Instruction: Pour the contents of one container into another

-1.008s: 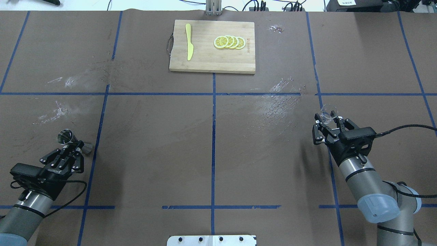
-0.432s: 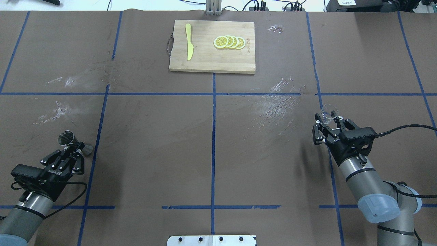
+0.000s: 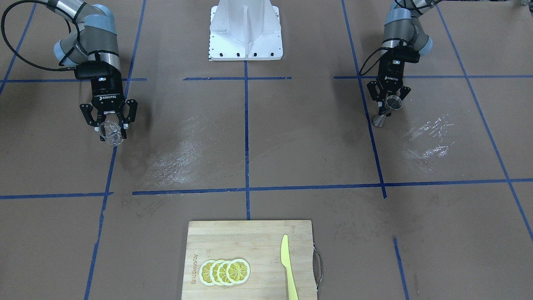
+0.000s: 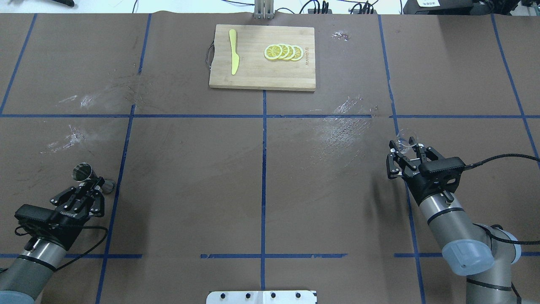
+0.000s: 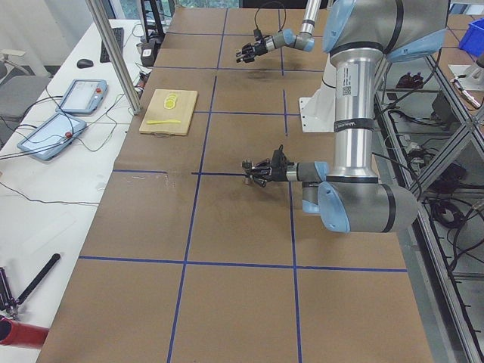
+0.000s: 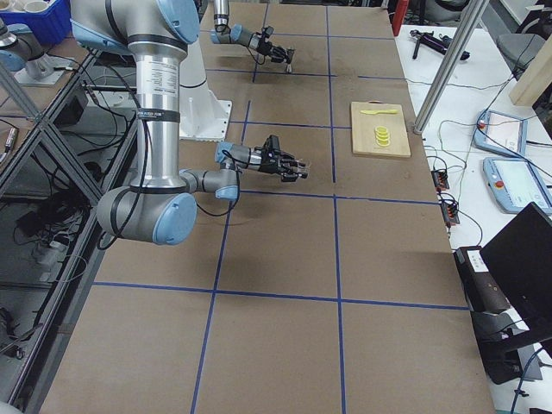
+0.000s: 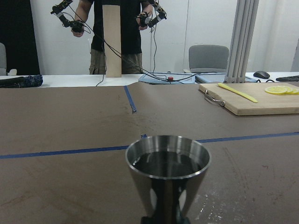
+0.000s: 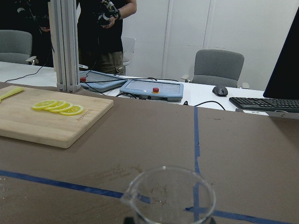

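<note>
Clear short round cup (image 4: 406, 140) and silver hourglass metal jigger (image 4: 82, 172) are being held well apart.
Right jaws are clasping the cup at the bench's (image 4: 261, 169) right, left jaws the jigger's waist at its left.

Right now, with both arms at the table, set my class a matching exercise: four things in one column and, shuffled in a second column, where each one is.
Column 1
1. clear cup
2. metal jigger
3. lemon slices
4. yellow knife

Column 2
A. lying on the cutting board, at the end by its handle
B. held in the left gripper
C. on the cutting board, overlapping in a row
D. held in the right gripper

Pairs: 1-D, 2-B, 3-C, 4-A
</note>
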`<action>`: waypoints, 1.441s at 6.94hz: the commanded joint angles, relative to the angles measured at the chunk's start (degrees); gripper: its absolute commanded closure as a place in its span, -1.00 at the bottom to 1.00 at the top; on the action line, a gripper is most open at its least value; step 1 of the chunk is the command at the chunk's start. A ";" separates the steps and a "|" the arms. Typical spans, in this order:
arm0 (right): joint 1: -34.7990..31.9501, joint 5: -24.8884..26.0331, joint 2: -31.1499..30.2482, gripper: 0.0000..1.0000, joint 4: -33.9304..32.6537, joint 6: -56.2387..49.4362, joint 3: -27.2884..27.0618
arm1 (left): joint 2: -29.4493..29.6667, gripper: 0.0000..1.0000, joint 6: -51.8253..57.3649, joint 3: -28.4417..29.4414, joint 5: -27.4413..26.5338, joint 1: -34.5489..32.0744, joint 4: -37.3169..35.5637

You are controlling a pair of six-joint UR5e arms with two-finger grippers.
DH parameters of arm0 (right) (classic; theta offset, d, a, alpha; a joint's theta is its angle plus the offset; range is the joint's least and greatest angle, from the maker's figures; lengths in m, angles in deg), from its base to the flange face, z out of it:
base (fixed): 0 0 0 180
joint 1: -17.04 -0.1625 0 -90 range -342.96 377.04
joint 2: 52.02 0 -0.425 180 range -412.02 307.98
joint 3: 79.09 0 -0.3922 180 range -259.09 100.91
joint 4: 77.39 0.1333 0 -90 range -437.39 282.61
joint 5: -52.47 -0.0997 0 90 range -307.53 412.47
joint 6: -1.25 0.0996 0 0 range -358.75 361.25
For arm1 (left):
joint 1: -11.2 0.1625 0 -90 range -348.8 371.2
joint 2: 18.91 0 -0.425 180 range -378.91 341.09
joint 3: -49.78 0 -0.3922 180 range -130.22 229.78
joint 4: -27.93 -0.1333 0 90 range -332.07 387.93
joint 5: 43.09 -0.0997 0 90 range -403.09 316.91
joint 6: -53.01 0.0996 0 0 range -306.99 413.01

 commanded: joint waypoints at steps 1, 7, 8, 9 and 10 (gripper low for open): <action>0.00 0.00 0.00 1.00 0.00 -0.09 0.00 | 0.01 1.00 0.00 0.09 0.00 0.07 0.00; 0.00 0.00 0.00 1.00 0.00 0.00 0.00 | 0.28 0.16 0.00 0.01 0.08 -0.02 0.09; 0.00 0.00 0.00 1.00 0.00 0.00 0.00 | 0.28 0.07 0.00 0.01 0.08 -0.02 0.09; 0.00 0.00 0.00 1.00 0.00 0.00 0.00 | 0.28 -0.09 0.00 0.01 0.00 0.07 0.09; 0.00 0.00 0.00 1.00 0.00 0.00 0.00 | 0.28 -0.53 -0.09 0.01 0.00 -0.02 0.09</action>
